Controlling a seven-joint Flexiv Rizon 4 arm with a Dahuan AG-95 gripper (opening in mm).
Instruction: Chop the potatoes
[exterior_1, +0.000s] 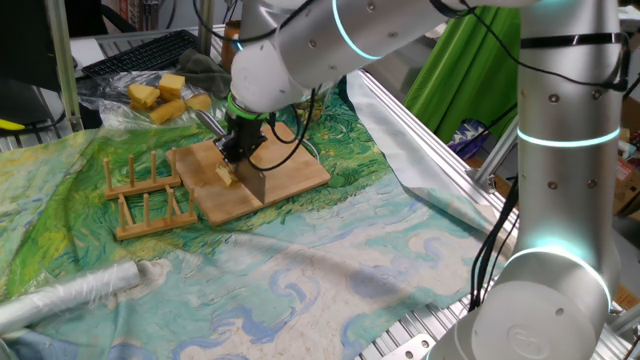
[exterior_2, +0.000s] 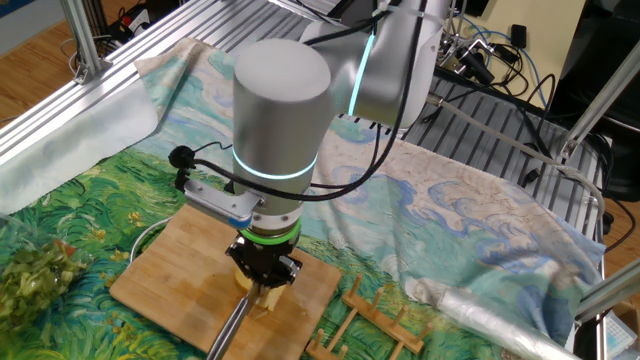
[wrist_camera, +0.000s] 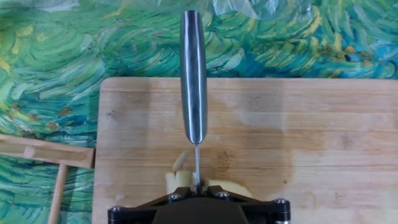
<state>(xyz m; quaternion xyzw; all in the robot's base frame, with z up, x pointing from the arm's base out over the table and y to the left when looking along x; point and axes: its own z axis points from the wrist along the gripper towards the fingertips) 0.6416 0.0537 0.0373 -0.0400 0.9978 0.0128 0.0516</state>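
Your gripper (exterior_1: 240, 150) has its jaws pinched tight on the steel-handled knife (wrist_camera: 193, 81), blade down in the pale-yellow potato piece (wrist_camera: 177, 180) on the wooden board (wrist_camera: 261, 124).

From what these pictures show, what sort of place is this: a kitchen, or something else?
Probably a robotics lab, not a kitchen. The table has a bare aluminium frame draped with a painted cloth, loose cables hang behind it, and a robot arm holds a knife over potatoes on a wooden board.

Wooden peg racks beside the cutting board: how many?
1. One light wooden peg rack lies left of the wooden cutting board.
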